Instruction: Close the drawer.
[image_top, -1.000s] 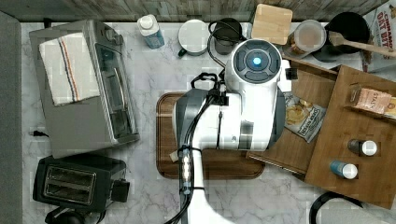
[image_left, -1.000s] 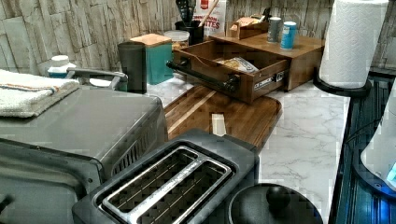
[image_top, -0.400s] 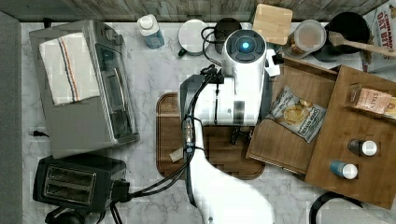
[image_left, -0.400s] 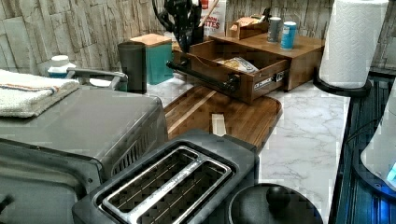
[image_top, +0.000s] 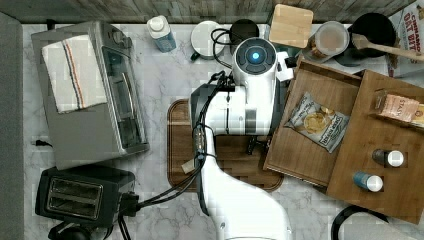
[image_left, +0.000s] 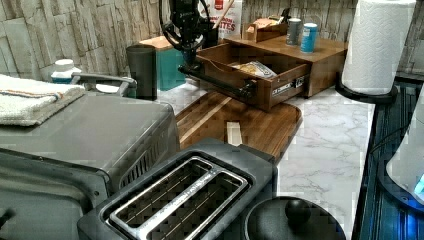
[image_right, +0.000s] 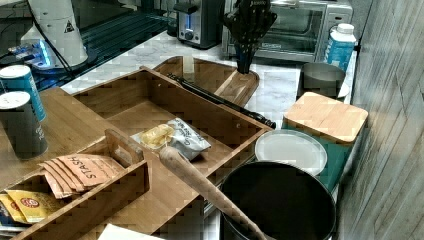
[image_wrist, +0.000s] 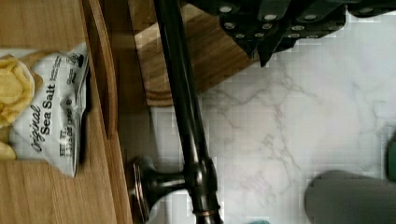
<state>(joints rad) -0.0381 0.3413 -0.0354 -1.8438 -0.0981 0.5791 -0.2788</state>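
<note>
The drawer (image_top: 300, 150) stands pulled out of its cabinet, a chip bag (image_top: 317, 122) lying on its flat bottom (image_right: 145, 112). A dark bar handle (image_left: 215, 80) runs along its front wall. My gripper (image_left: 190, 62) hangs with fingers pointing down, just in front of that front wall, at the handle's end nearest the back wall. In the right view the gripper (image_right: 245, 65) sits beyond the handle (image_right: 215, 97), apart from it. In the wrist view its fingertips (image_wrist: 264, 53) look shut and hold nothing, beside the handle (image_wrist: 184, 93), over marble.
A dark serving board (image_top: 230, 165) lies in front of the drawer. A teal canister with wooden lid (image_right: 325, 117), a dark cup (image_left: 141, 70) and a metal cup (image_right: 322, 77) stand near the gripper. Toaster oven (image_top: 90, 90), toaster (image_top: 80, 195) and paper towel roll (image_left: 377, 45) lie farther off.
The gripper has come down into the left view, settling in front of the drawer's handle end. The arm shifted toward the top view's left. The drawer has not moved.
</note>
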